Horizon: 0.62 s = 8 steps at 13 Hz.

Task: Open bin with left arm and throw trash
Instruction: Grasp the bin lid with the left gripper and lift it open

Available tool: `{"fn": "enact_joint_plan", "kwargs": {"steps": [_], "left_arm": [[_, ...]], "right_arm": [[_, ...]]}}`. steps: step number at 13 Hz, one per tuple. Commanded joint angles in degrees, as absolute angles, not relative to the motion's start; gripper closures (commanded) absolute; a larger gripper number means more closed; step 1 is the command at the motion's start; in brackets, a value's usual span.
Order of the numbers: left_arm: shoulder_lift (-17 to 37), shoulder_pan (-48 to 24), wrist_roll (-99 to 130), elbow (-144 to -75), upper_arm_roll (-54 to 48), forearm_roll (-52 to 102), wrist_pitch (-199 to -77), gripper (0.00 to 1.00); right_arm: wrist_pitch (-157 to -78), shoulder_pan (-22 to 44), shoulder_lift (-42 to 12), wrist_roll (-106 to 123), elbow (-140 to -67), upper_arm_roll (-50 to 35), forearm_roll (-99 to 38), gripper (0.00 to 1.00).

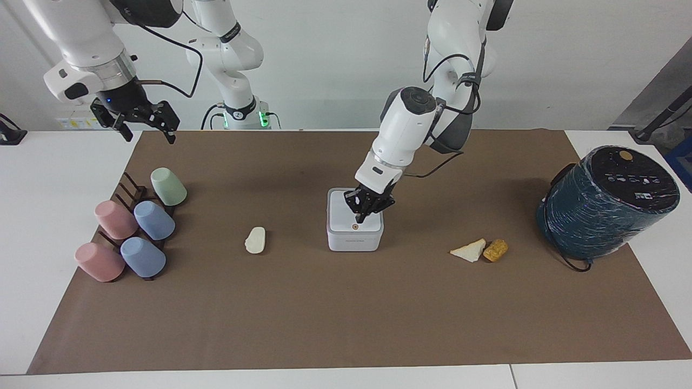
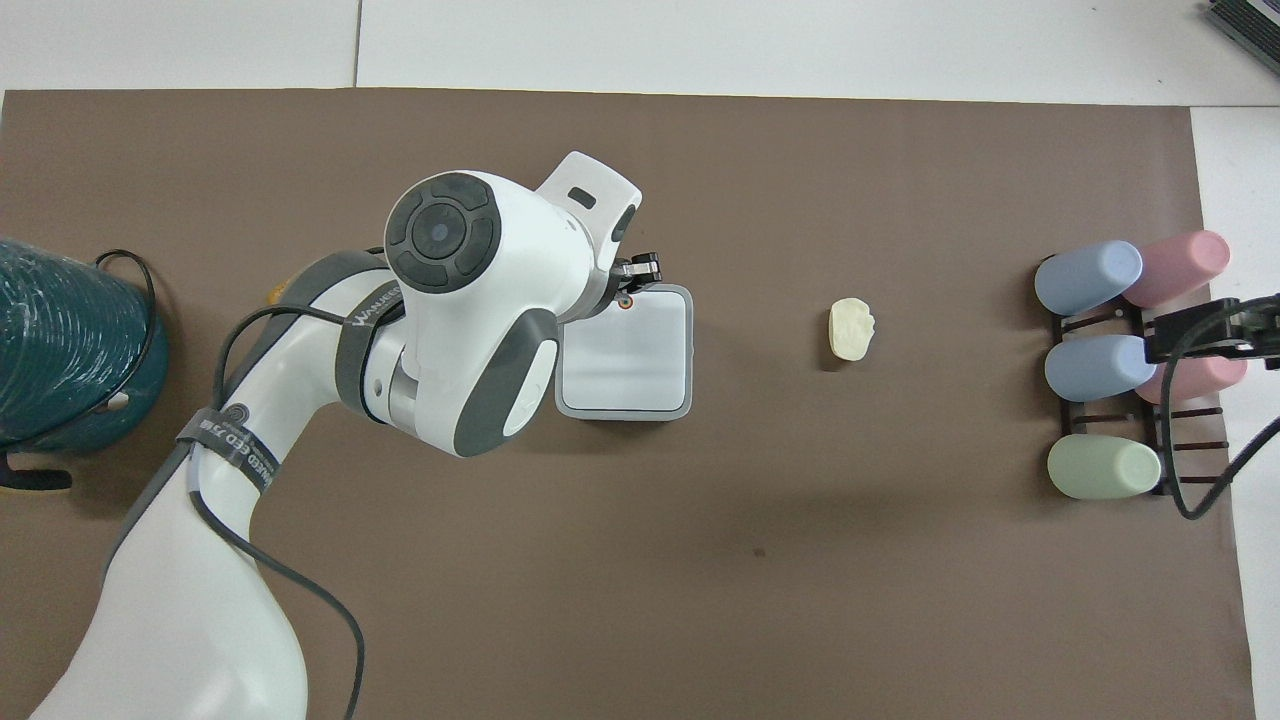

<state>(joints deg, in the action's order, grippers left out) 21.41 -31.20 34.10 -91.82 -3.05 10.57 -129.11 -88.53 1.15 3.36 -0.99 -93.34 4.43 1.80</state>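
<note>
Small white square plastic bin [image 1: 354,227] mid-mat, lid down, orange-brown round button [image 1: 355,227] at the edge farther from the robots. Left gripper [image 1: 361,216], fingers drawn narrow and holding nothing, points down just over that button, contact uncertain. Right gripper [image 1: 145,123] waits, fingers spread, above the mat's corner near the pastel cups [image 1: 154,220].

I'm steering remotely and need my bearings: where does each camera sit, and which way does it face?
Facing view: high across the table, looking at the robots; both arms show, left tool on the bin, right tool waiting above the table's corner.
Overhead view: above the robots' end, looking steeply down; left arm covers part of the bin.
Shared: bin, cream lump, cups, half a turn apart.
</note>
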Motion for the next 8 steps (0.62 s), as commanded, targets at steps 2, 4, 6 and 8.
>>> {"fn": "enact_joint_plan", "kwargs": {"steps": [2, 4, 6, 8], "left_arm": [[22.7, -32.2, 34.5, -91.8, -2.1, 11.2, -131.2, 1.0], [22.7, -32.2, 34.5, -92.3, -2.2, 11.1, -131.3, 1.0], [23.2, -32.7, 34.6, -92.4, -2.1, 11.1, -131.3, 1.0], [23.6, -33.2, 34.6, -94.1, -2.0, 11.1, -132.5, 1.0]], "right_arm": [[-88.6, 0.8, 4.6, -1.8, -94.7, 4.1, 2.2, 0.0], [-88.7, 0.8, 4.6, -1.8, -94.7, 4.1, 2.2, 0.0], [-88.7, 0.8, 4.7, -1.8, -94.7, 4.1, 2.2, 0.0], [-88.7, 0.8, 4.6, -1.8, -94.7, 4.1, 2.2, 0.0]]}}
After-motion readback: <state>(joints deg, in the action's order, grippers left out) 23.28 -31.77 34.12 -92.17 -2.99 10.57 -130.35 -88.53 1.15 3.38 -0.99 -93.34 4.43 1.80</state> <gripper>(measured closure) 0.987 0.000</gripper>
